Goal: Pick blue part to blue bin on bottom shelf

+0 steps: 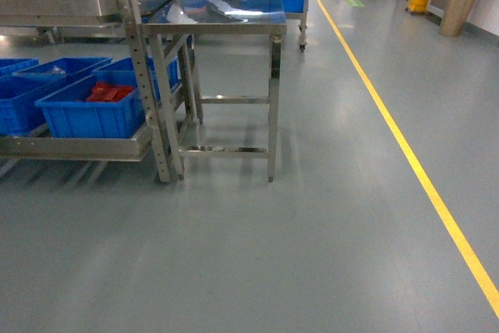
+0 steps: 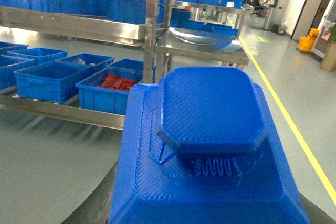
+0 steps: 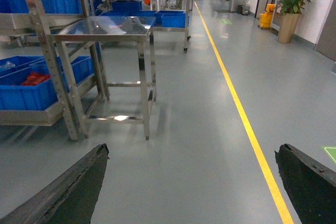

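Filling the lower centre of the left wrist frame, the blue part [image 2: 210, 145], judged light and rigid, is gripped low by the left gripper, while the right gripper [image 3: 191, 182] is spread wide.

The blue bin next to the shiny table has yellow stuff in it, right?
Not yellow. The stuff in that blue bin is red, as the head view shows. The bin does sit on the bottom shelf, next to the shiny table.

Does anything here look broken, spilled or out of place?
Nothing spilled or toppled. One small oddity: the blue part, filling the left wrist view, has loose plastic strands and a squiggly ridge under its cap. The blue bins sit orderly on the bottom shelf.
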